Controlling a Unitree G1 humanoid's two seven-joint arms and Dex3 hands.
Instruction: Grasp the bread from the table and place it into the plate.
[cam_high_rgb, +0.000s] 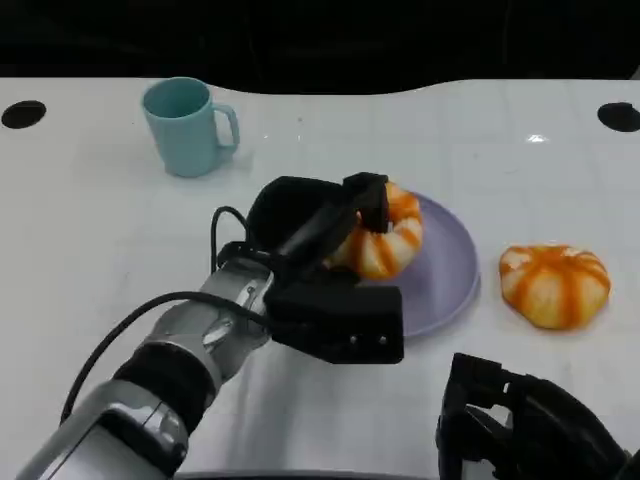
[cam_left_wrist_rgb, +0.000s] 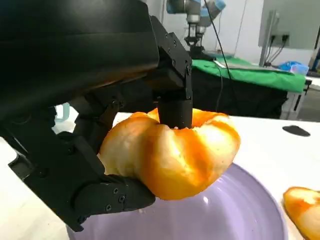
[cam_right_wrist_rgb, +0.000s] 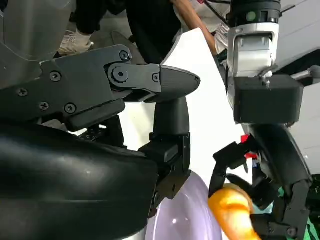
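Observation:
My left hand (cam_high_rgb: 325, 250) holds an orange-and-cream bread (cam_high_rgb: 385, 235) over the left part of the lilac plate (cam_high_rgb: 450, 265). In the left wrist view the bread (cam_left_wrist_rgb: 172, 152) is pinched between black fingers (cam_left_wrist_rgb: 175, 100) just above the plate's surface (cam_left_wrist_rgb: 235, 215). A second, similar bread (cam_high_rgb: 555, 283) lies on the table right of the plate. My right hand (cam_high_rgb: 530, 425) hovers at the front right with nothing in it, its fingers (cam_right_wrist_rgb: 150, 82) closed. The right wrist view shows the held bread (cam_right_wrist_rgb: 232, 207) and the plate (cam_right_wrist_rgb: 182, 215).
A light blue mug (cam_high_rgb: 188, 125) stands at the back left of the white table (cam_high_rgb: 120, 230). Black round holes (cam_high_rgb: 22, 113) mark the far corners. A person stands beside the table in the right wrist view (cam_right_wrist_rgb: 150, 20).

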